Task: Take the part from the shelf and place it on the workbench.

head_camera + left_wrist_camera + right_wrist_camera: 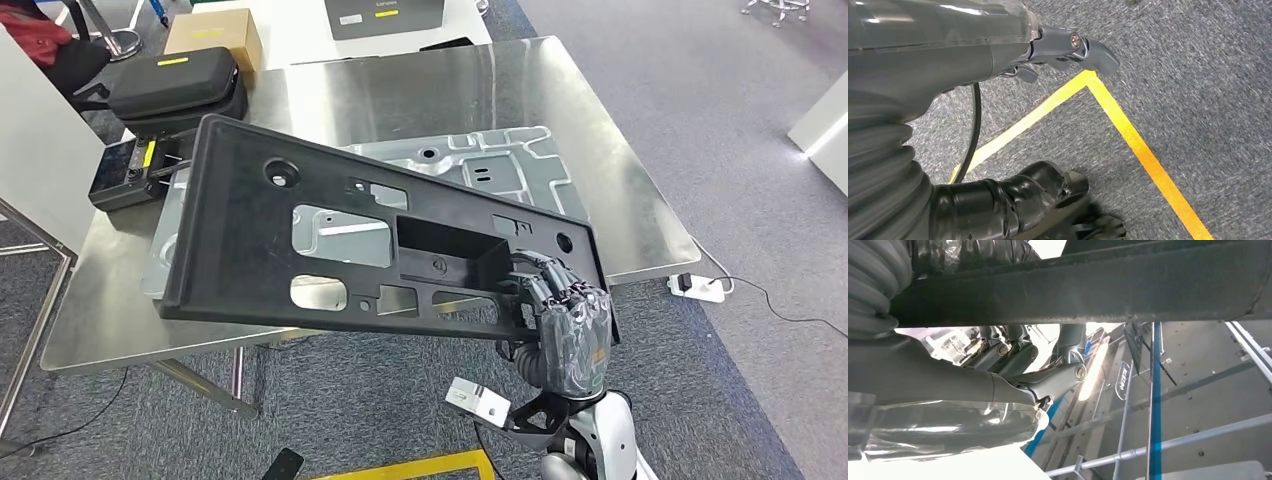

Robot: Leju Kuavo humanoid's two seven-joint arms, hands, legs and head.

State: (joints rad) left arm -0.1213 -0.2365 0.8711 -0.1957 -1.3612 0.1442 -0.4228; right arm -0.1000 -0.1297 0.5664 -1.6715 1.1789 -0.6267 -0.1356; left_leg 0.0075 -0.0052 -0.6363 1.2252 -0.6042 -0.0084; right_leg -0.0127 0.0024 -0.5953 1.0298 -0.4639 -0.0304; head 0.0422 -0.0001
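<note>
The right robot hand (565, 310) grips the black part (300, 235), a long flat panel with several cut-outs, by 1 end only, fingers curled over the edge by the recessed pocket. The part hangs tilted above the steel counter (640, 215), its free end out over the counter's left side, above the silver stamped sheet (500, 160) lying there and near the black case (175, 88) and the small black device (125, 175). The main risk, as I judge it, is leverage: held so far off-centre, the panel could twist or slip in the fingers, and its far corner may strike the case or device or catch on the stamped sheet if lowered unevenly. The right arm rises from below the counter's near edge, wrist bent back, palm toward the panel. The left robot hand (1068, 50) hangs down over grey carpet with yellow floor tape (1128, 130); it holds nothing, and I cannot tell how far its fingers are open.
</note>
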